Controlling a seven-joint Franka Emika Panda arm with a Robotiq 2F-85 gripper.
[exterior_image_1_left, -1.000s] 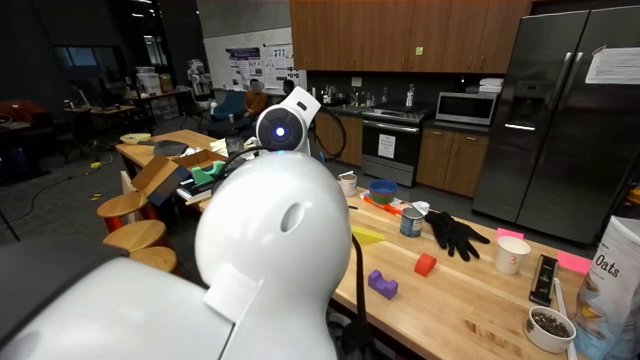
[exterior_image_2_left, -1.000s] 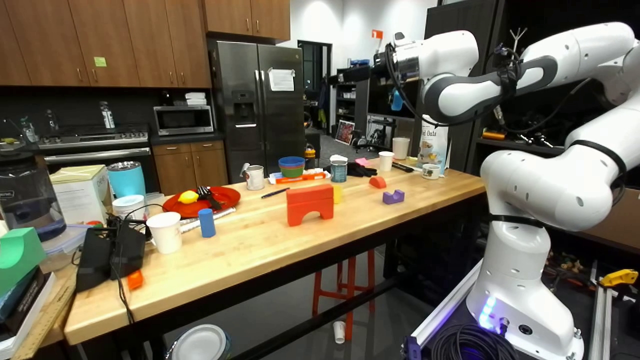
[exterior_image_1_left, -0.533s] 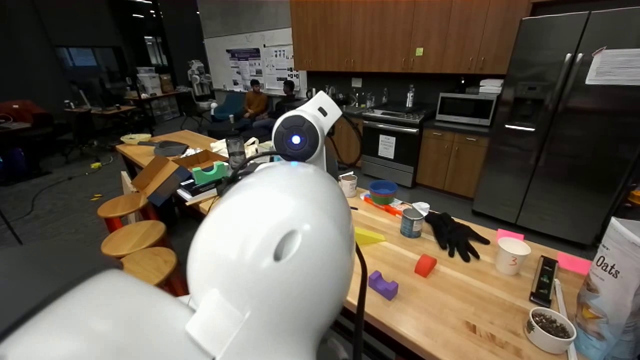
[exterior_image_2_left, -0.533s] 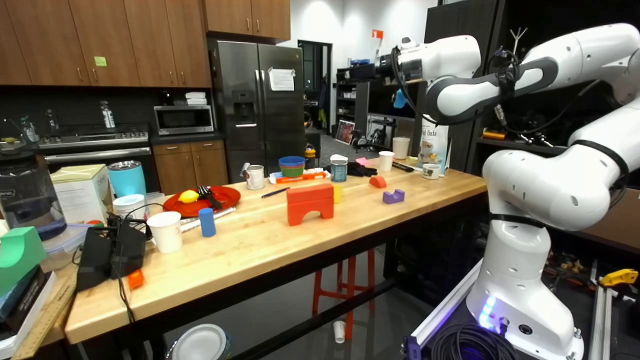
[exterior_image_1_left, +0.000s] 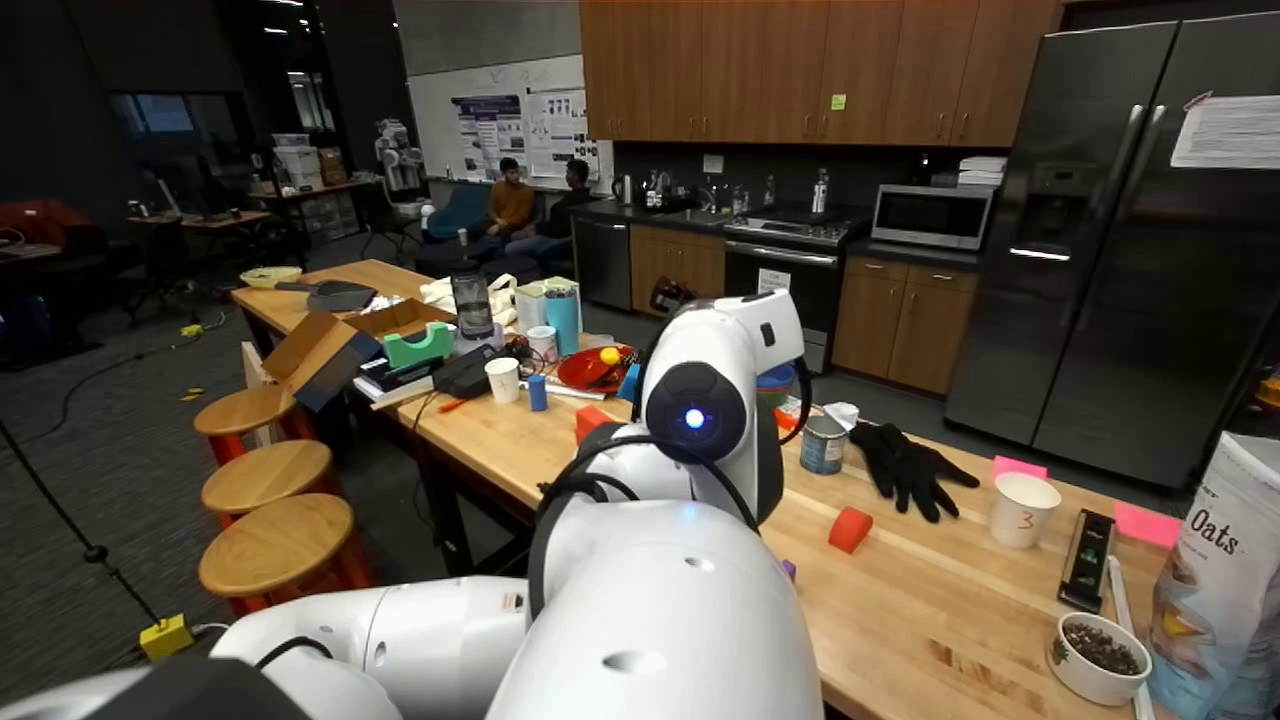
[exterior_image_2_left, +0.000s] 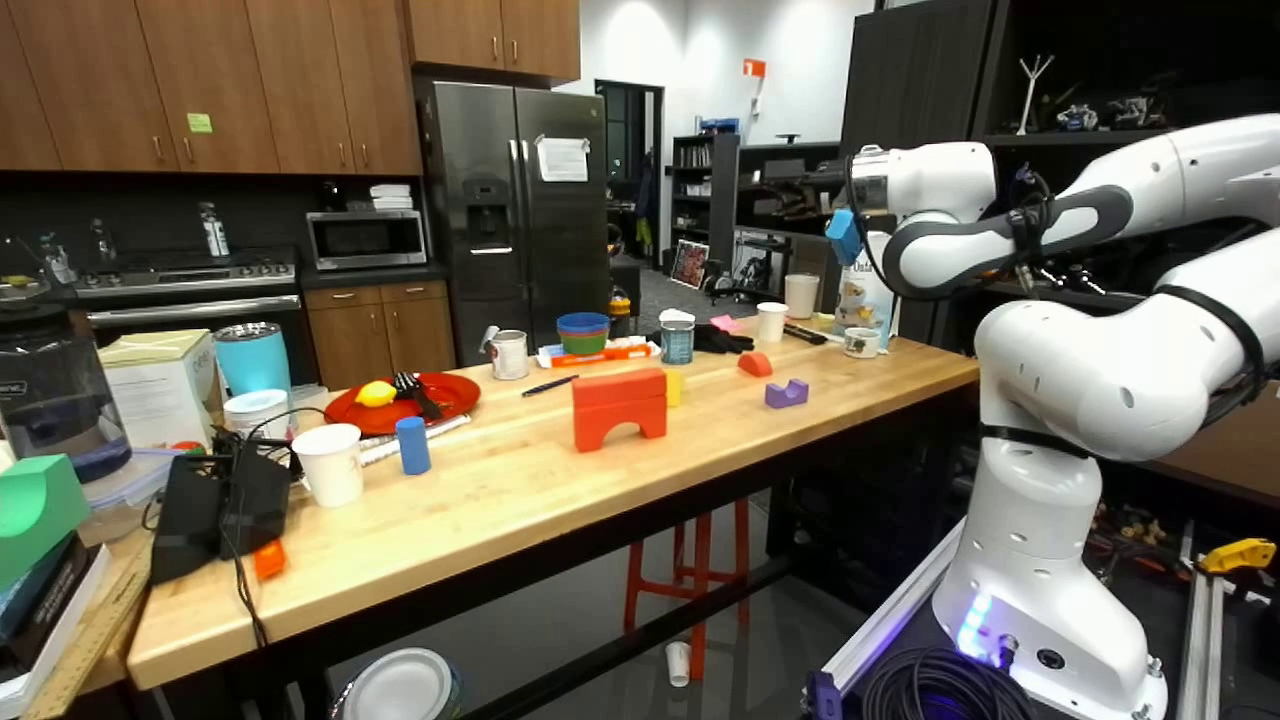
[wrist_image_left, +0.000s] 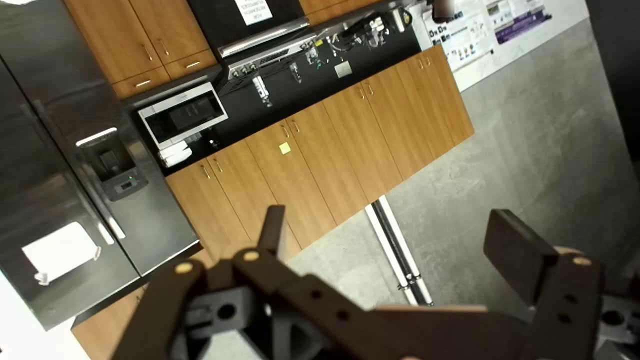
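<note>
My gripper (wrist_image_left: 395, 240) is open in the wrist view, its dark fingers wide apart with nothing between them. Cabinets and a grey wall show beyond, upside down. In an exterior view the black gripper (exterior_image_2_left: 790, 190) hangs level, high above the far end of the wooden table and touches nothing. A blue part (exterior_image_2_left: 845, 235) hangs from the wrist. In an exterior view the arm (exterior_image_1_left: 690, 430) hides the gripper. Below on the table are a purple notched block (exterior_image_2_left: 787, 393), a red half-round block (exterior_image_2_left: 755, 364), a red arch with a block on top (exterior_image_2_left: 620, 408) and a yellow block (exterior_image_2_left: 673, 388).
A blue can (exterior_image_1_left: 823, 445), a black glove (exterior_image_1_left: 910, 470), a cup marked 3 (exterior_image_1_left: 1024, 510), a bowl (exterior_image_1_left: 1100, 660) and an oats bag (exterior_image_1_left: 1215, 590) stand nearby. A red plate (exterior_image_2_left: 455, 395), blue cylinder (exterior_image_2_left: 413, 445), paper cup (exterior_image_2_left: 330, 465) and stacked bowls (exterior_image_2_left: 584, 333) are farther along.
The arm has come lower. In an exterior view it has swung right, uncovering the plate and cups and covering most of the purple block. The table objects have not moved.
</note>
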